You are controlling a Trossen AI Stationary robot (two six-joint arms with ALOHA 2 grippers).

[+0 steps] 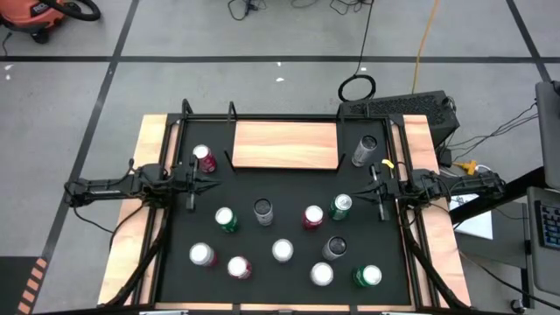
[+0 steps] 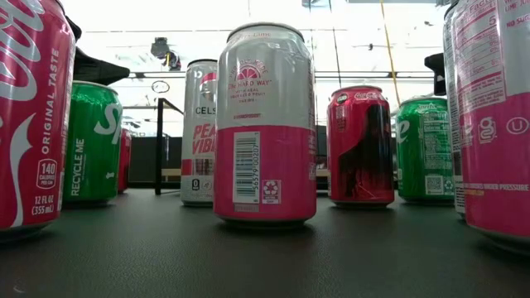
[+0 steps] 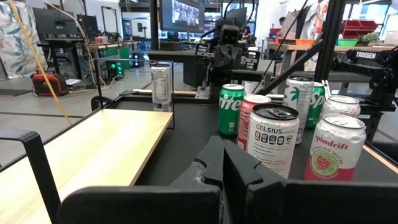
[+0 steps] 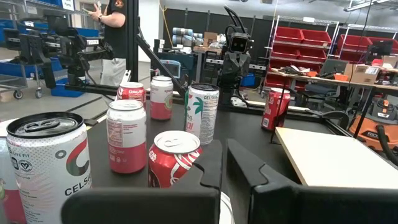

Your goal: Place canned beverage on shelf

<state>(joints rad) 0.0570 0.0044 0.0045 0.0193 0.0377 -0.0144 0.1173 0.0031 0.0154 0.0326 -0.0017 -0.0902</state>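
Several beverage cans stand upright on the black mat (image 1: 289, 188), among them a green one (image 1: 226, 220), a dark one (image 1: 262, 211) and a red one (image 1: 312, 216). The shelf (image 1: 286, 144), a light wooden board, lies flat at the mat's far middle with nothing on it; it also shows in the left wrist view as the shelf (image 3: 81, 155). One can (image 1: 203, 157) stands by its left end, a grey can (image 1: 365, 150) by its right end. My left gripper (image 1: 213, 184) waits shut at the mat's left side, my right gripper (image 1: 364, 187) shut at the right side, both level and clear of the cans.
Black frame rails and posts (image 1: 185, 109) edge the mat, with wooden strips (image 1: 149, 144) along both sides. Bare mat lies between the two grippers, in front of the shelf. A person (image 4: 118, 37) stands in the room beyond the table.
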